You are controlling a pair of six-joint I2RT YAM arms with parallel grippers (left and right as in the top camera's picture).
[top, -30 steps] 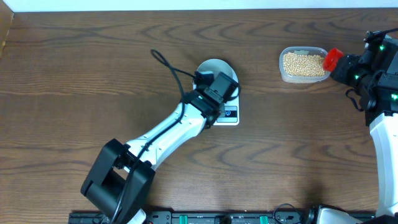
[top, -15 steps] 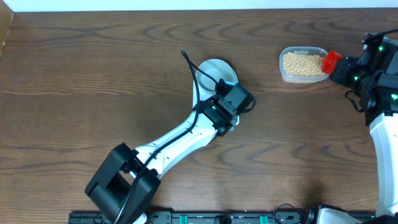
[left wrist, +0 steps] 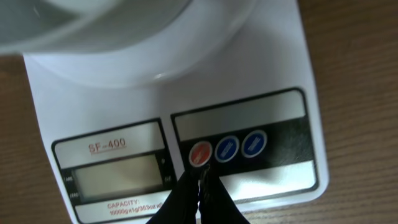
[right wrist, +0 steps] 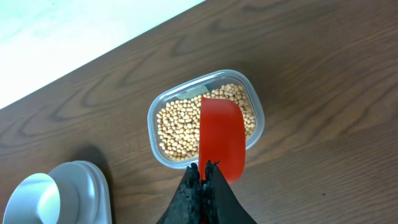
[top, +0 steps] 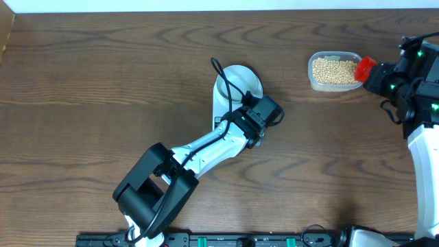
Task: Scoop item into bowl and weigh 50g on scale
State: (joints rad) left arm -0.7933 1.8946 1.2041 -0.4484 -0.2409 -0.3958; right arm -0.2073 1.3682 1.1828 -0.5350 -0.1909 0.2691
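Observation:
The white scale fills the left wrist view, with its grey display, a red button and two blue buttons. My left gripper is shut and empty, its tips right at the red button's lower edge. The pale bowl stands on the scale, and I cannot see inside it. Tan beans fill a clear tub. My right gripper is shut on a red scoop, which hangs over the tub's right half. That scoop sits at the tub's right end.
The left arm lies diagonally from the front edge to the scale, covering its front part. The right arm stands at the table's right edge. A pale wall strip runs along the far side.
The left wrist has swung from over the bowl to the right and toward the front edge, onto the scale's button panel, and its elbow has shifted right. The right arm and scoop have not moved.

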